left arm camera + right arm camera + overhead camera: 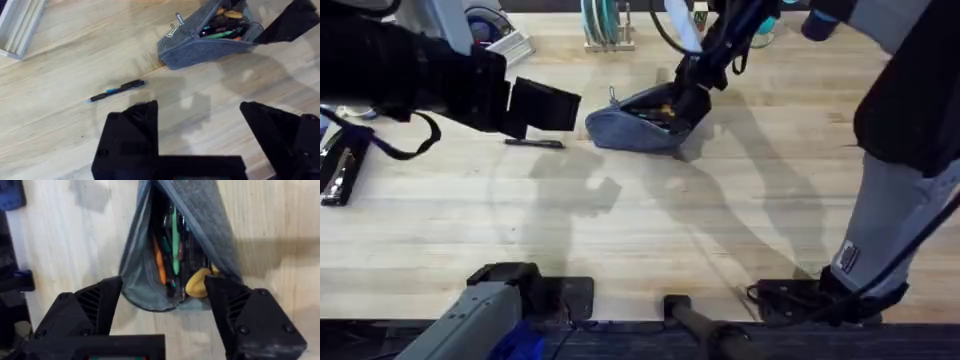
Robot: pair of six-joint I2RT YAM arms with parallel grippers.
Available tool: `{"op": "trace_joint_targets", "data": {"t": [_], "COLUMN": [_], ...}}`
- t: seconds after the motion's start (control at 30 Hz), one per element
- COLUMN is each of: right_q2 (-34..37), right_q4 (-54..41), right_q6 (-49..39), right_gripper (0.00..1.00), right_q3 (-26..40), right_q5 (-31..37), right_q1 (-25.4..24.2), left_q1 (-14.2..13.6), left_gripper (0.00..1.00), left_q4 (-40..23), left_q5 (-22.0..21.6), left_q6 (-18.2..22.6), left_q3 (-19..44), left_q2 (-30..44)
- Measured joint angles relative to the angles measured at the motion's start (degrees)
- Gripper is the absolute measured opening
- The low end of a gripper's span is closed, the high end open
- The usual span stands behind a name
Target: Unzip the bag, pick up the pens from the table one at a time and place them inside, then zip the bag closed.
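1. Pens first: one black pen (534, 143) lies flat on the table (620, 230), just left of the bag. In the left wrist view the pen (116, 90) has a bit of blue on it and touches nothing else.
2. On the far left edge of the table sits a black stapler (340, 168), well away from the pen.
3. The left gripper (545, 106) hangs over the table close to the lone pen. Its two black fingers (131, 131) are spread wide apart and hold nothing.
4. The bag (640, 125) lies near the middle of the table, toward the far side. It is blue-grey and its zipper is undone, so the mouth gapes wide.
5. Inside the bag (200, 210) I can see a green pen (175, 235), an orange one (159, 262), some dark ones and a yellow thing (198, 282).
6. The right gripper (688, 98) is at the bag's right end. Its fingers (95, 305) stand spread apart on each side of the open mouth, gripping nothing.
7. At the back of the table stands a rack (607, 28) with teal rings.
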Motion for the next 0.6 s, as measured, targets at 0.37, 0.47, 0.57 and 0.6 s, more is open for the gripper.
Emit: {"op": "trace_joint_targets", "data": {"t": [0.37, 0.47, 0.57, 0.6], "right_q2": [-3.7, -6.5, -9.2, -10.1], "right_q4": [-4.2, -4.3, -4.4, -4.4], "right_q6": [4.3, 5.7, 7.3, 7.9], "right_gripper": [0.997, 0.997, 0.997, 0.997], "right_q3": [6.8, 6.8, 7.0, 7.0], "right_q5": [0.1, 0.1, 0.1, 0.1], "right_q1": [-0.2, -0.7, -2.1, -2.7], "left_q1": [0.0, 0.0, 0.0, 0.0], "left_gripper": [0.995, 0.995, 0.995, 0.995], "left_q4": [0.0, 0.0, 0.0, 0.0], "left_q5": [0.0, 0.0, 0.0, 0.0], "left_q6": [0.0, 0.0, 0.0, 0.0], "left_q3": [0.0, 0.0, 0.0, 0.0], "left_q2": [0.0, 0.0, 0.0, 0.0]}}
